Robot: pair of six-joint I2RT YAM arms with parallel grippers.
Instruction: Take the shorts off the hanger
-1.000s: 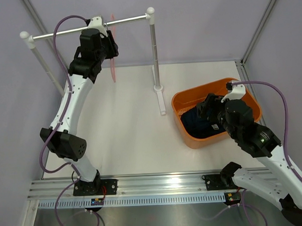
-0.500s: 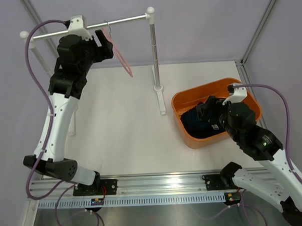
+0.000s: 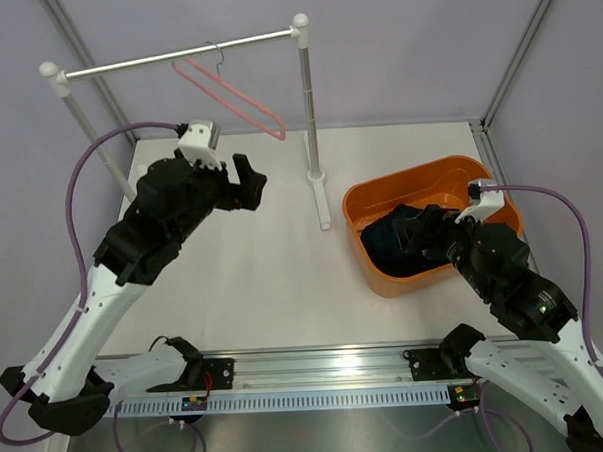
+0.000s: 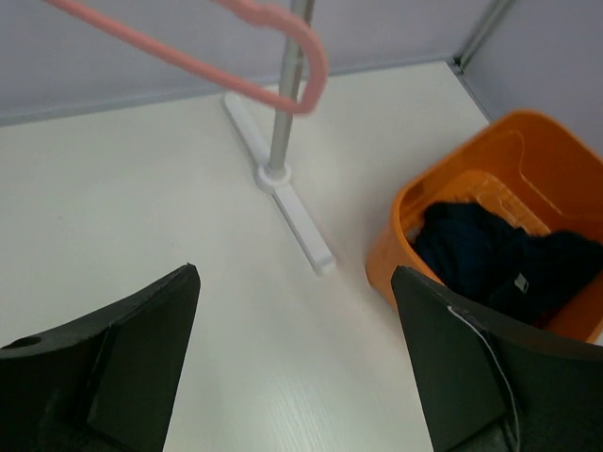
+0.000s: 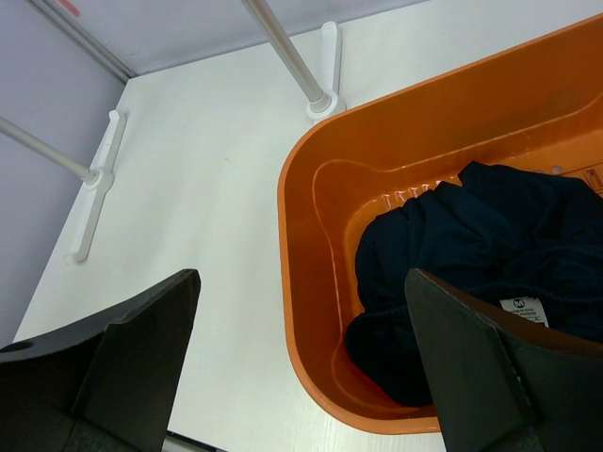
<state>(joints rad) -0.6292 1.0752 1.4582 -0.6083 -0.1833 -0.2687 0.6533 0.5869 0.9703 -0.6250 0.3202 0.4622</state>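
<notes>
- The shorts [image 3: 400,238] lie crumpled in a dark heap inside the orange tub [image 3: 363,197], on the right side of the white table [image 3: 264,288]. The right wrist view shows a small white label on the fabric.
- The pink hanger [image 3: 234,92] is bare. It hangs tilted by its silver hook from the silver rail [image 3: 154,59] of the rack, with its lower corner close to the rack's right post [image 3: 309,106].
- The left gripper [image 3: 248,182] is released, with its jaws spread wide and nothing between them. It hovers over the table, below the hanger and apart from it, to the left of the post's foot.
- The right gripper [image 3: 432,226] is also spread wide and grasps nothing. It is poised above the tub, with no fabric between its fingers.
- The hanger and the tub are well apart, with the right post between them.
</notes>
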